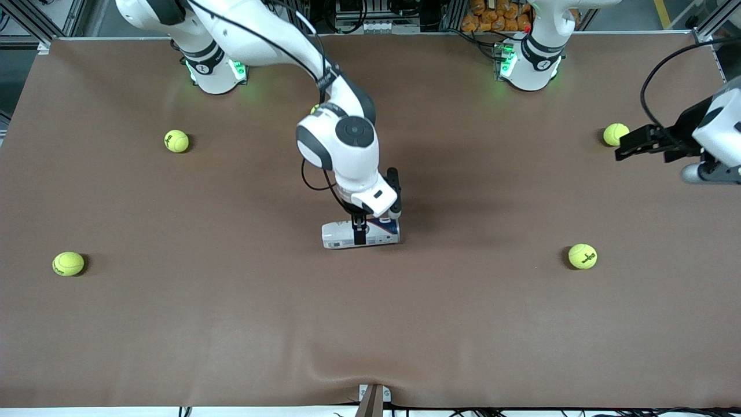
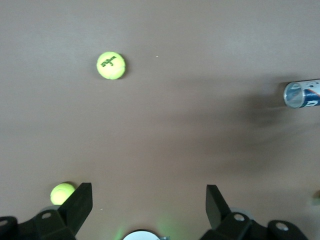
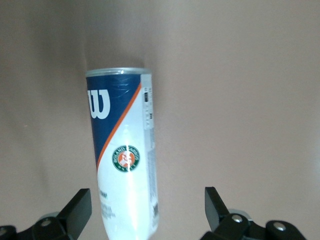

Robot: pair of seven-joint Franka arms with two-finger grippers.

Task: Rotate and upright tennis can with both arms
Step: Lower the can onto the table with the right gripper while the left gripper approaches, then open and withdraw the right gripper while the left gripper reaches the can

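Right gripper point(image 3: 145, 210) astride lying tennis can point(image 3: 125, 160)

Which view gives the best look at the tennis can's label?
The right wrist view: the tennis can fills it, its W logo readable. The front view shows it lying on the table, partly covered by the right gripper. The left wrist view catches only one end at the edge.
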